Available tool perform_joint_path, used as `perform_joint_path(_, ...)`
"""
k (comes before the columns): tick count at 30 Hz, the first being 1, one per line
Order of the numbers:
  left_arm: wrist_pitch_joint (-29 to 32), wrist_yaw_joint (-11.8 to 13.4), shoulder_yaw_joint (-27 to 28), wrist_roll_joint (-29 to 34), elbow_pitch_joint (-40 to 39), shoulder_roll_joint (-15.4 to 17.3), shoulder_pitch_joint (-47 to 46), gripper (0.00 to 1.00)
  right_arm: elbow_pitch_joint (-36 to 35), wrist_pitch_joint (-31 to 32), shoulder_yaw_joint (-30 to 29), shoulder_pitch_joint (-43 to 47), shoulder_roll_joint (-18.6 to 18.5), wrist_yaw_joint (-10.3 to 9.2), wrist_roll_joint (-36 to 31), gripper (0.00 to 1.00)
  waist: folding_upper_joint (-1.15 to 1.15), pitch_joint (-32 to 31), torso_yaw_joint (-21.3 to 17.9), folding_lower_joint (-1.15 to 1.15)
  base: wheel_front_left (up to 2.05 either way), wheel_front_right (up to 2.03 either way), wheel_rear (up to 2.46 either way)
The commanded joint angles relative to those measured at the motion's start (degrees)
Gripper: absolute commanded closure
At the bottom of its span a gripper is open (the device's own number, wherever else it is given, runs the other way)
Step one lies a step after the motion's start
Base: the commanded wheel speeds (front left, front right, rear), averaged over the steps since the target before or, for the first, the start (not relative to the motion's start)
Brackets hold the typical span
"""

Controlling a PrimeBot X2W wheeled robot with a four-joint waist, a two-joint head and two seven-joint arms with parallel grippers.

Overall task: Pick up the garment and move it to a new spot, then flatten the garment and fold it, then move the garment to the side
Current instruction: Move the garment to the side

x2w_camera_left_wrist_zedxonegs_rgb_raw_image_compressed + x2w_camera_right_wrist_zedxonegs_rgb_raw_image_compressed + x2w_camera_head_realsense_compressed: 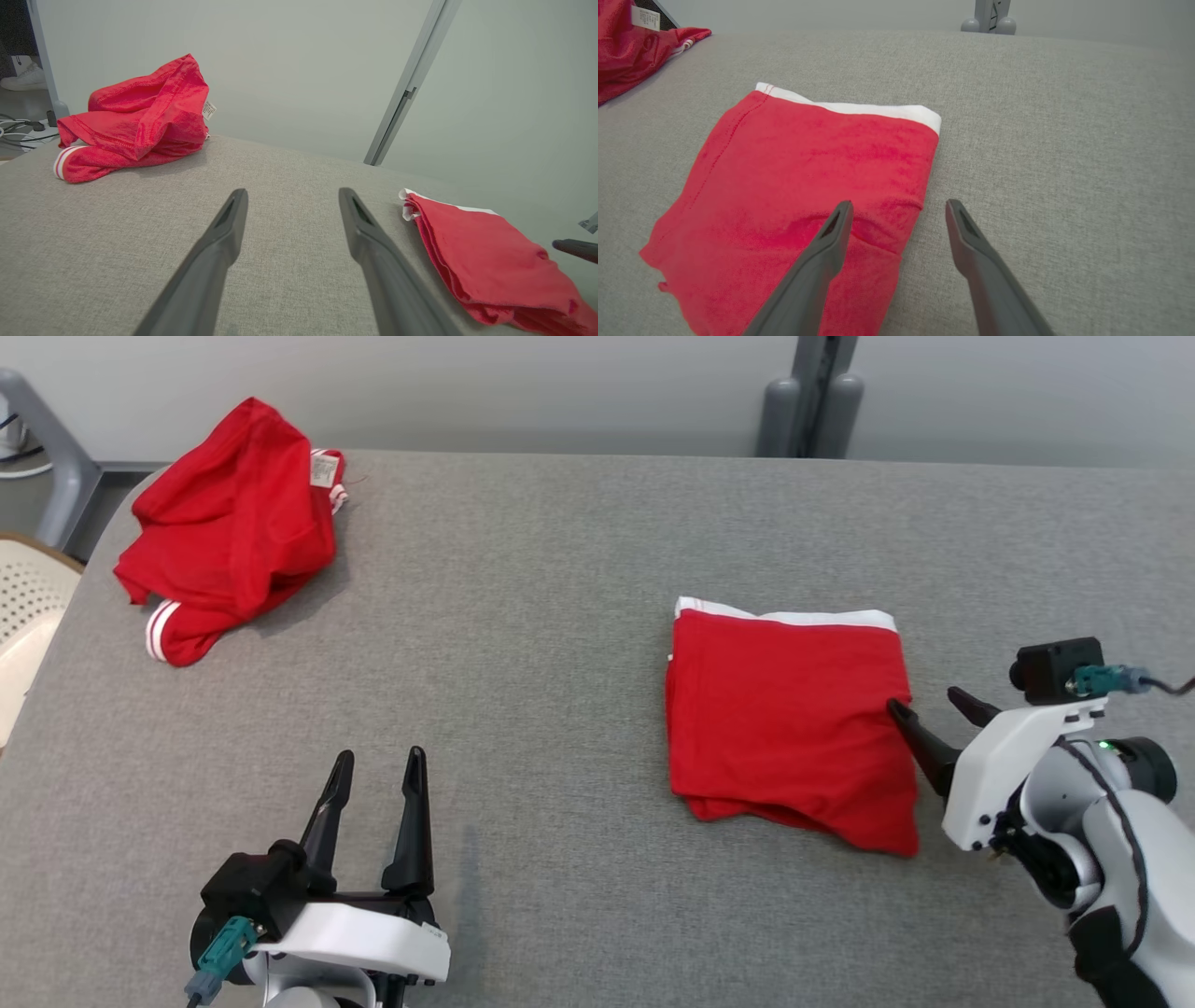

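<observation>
Currently: folded garment (789, 719) right of centre on table (560, 616), roughly square. Right gripper (922, 698) nearer, spread wide, empty, one finger over garment's right edge. Left gripper (381, 754) spread wide, empty, well apart, near-left.

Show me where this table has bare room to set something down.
The table is bare between the crumpled garment and the folded garment, and beyond the folded one. Crowded: the folded garment's right edge, beside the right pincer.

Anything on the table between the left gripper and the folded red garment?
Nothing: head view shows bare grey table between the left gripper and folded garment.
</observation>
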Motion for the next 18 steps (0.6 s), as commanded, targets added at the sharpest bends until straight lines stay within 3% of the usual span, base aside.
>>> perform_joint_path(1, 0.0, 0.2, 0.0, -0.5, 0.0, 0.2, -1.0, 0.0, 0.6, 1.2, 0.5, -1.2, -1.3, 0.01, 1.5, 0.0, 0.0, 0.7, 1.2, 0.0, 0.0, 0.0, 0.0)
perform_joint_path(9, 0.0, 0.6, -0.1, -1.1, -0.3, 0.2, -1.3, 0.0, 4.0, 8.0, 3.8, -3.4, -5.4, 0.01, 8.3, 0.0, 0.0, 1.8, 3.7, 0.0, 0.0, 0.0, 0.0)
perform_joint_path(18, 0.0, 0.7, -0.3, -1.4, -0.4, 0.2, -1.9, 0.0, 8.8, 11.1, 5.6, -6.1, -5.0, 0.01, 13.1, 0.0, 0.0, 2.9, 4.3, 0.0, 0.0, 0.0, 0.0)
